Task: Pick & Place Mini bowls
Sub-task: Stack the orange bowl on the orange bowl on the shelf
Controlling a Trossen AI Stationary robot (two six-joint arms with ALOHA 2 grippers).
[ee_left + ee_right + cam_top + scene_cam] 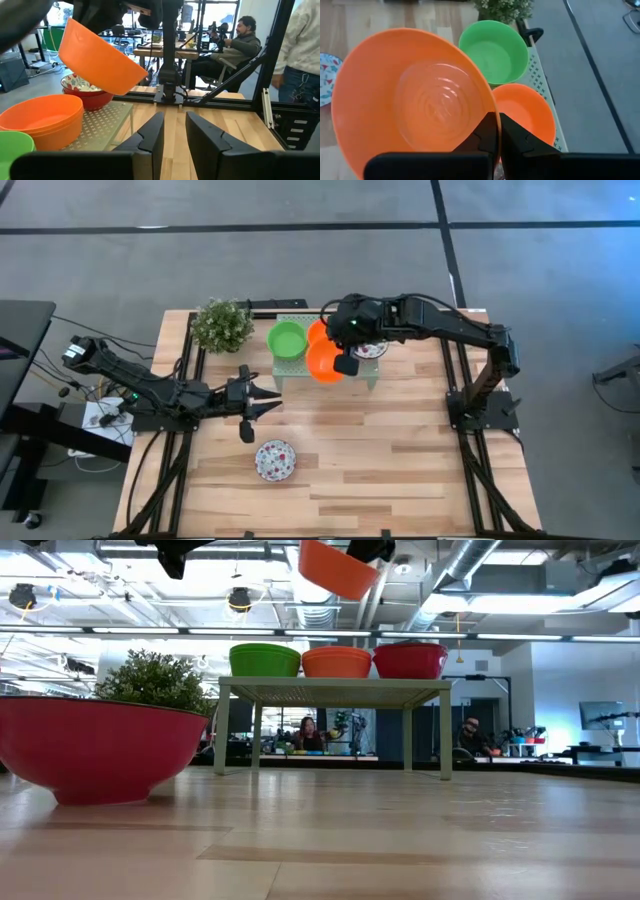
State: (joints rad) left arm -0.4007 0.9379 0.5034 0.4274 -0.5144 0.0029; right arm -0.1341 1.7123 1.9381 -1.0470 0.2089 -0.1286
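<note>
Right gripper [496, 131] has its fingers pinched on the rim of a smooth glossy orange bowl [415, 100], round and shallow, lifted and tilted in the air above the pale green perforated stand [372, 376]. On the stand: a stack of orange bowls [42, 120], a plain green bowl [287, 339], and a red-outside bowl with a white floral inside [87, 90], partly hidden in the high view under the right arm. Another floral bowl [275, 459] sits alone on the table near the front, well apart from the stand. Left gripper [268, 402] waits high over the table to the left of the stand, fingers slightly spread, holding nothing. Table [400, 460] is light wood planks with visible grain, black metal frame at the sides. Bushy green plant [222, 324] at the back left corner, just beside the stand. Floor grey with dark lines. Room behind is open workshop space: exposed ducts on the ceiling, desks, a seated person [235, 45], another person standing [300, 60] at the frame edge.
</note>
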